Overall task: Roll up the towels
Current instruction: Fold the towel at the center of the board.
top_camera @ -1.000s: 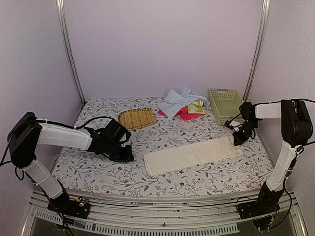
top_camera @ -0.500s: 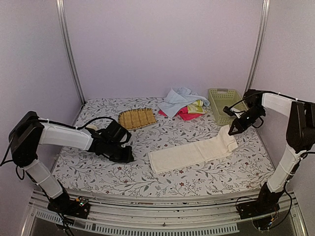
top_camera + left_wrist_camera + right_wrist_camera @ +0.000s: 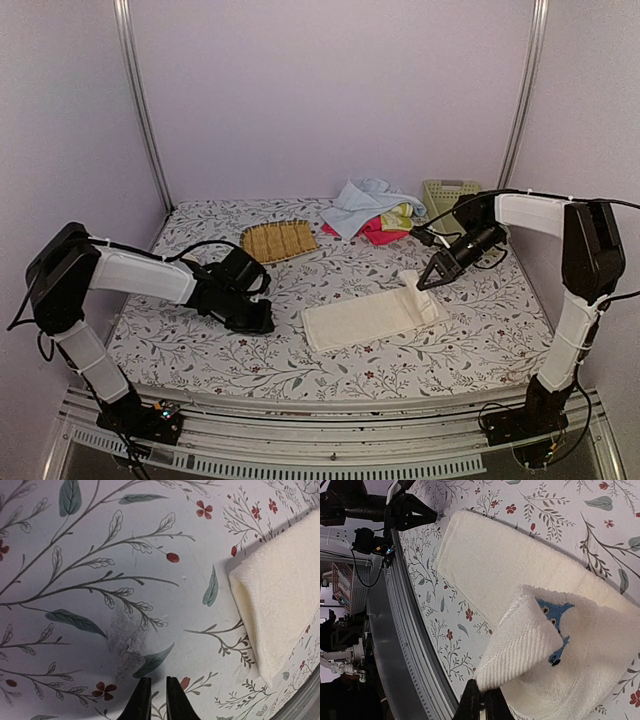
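The first turn of the roll looks to be in hand. The right gripper (image 3: 422,283), jaws clamped on the right end of the cream towel (image 3: 365,315), holds it folded over the rest, which lies flat on the table (image 3: 200,350). The left gripper (image 3: 262,324) sits near the towel's left end, jaws barely apart on nothing. Next, I'd judge, that end needs tucking down tight and rolling leftward. The green basket (image 3: 447,190), far right and partly hidden, shows nothing inside. The blue towel (image 3: 355,203), pink towel (image 3: 378,234) and yellow-green towel (image 3: 400,216) lie heaped just left of it.
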{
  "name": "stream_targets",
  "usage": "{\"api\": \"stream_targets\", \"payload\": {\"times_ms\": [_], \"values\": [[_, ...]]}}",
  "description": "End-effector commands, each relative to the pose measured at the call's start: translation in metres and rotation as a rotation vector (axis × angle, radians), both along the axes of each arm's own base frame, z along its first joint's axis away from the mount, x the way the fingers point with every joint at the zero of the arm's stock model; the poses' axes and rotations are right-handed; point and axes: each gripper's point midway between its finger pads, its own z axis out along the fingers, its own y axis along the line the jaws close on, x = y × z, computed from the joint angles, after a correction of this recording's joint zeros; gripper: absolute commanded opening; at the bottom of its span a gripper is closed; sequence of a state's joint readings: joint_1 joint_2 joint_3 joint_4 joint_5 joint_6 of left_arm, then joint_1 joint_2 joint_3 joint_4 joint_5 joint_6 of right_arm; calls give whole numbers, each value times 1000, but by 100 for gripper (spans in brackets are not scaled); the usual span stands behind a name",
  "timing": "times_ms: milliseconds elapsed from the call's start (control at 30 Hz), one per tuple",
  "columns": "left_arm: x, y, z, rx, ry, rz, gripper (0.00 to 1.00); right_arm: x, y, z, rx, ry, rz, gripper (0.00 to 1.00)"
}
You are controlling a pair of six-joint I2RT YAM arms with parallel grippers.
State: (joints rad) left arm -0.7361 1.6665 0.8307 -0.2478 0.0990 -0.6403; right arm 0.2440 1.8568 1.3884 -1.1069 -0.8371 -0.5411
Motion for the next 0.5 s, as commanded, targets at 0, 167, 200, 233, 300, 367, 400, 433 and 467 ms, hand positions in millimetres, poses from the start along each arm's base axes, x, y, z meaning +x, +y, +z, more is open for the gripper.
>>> {"api": "stream_targets", "payload": {"times_ms": [0,167,200,233,300,367,400,433,467], "values": [[-3,-14,0,-22,21,-25,12,3,35,11,120,36,3,3],[-8,-23,-2,-28,35,-40,12,6,56,12,174,65,5,3],[-9,-25,-3,-28,38,-44,12,5,61,11,173,68,13,3],[-10,-27,-4,-28,44,-48,13,4,65,8,164,72,18,3],[-12,-31,-5,-29,48,-56,13,2,73,2,139,60,31,3],[-14,-35,-6,-29,49,-60,13,2,81,-4,121,57,32,3],[-15,-37,-6,-30,52,-62,13,3,85,-6,115,55,30,3],[-16,-38,-7,-29,53,-61,13,4,88,-9,109,51,28,3],[-16,-40,-6,-32,54,-59,13,5,93,-12,103,56,25,2]]}}
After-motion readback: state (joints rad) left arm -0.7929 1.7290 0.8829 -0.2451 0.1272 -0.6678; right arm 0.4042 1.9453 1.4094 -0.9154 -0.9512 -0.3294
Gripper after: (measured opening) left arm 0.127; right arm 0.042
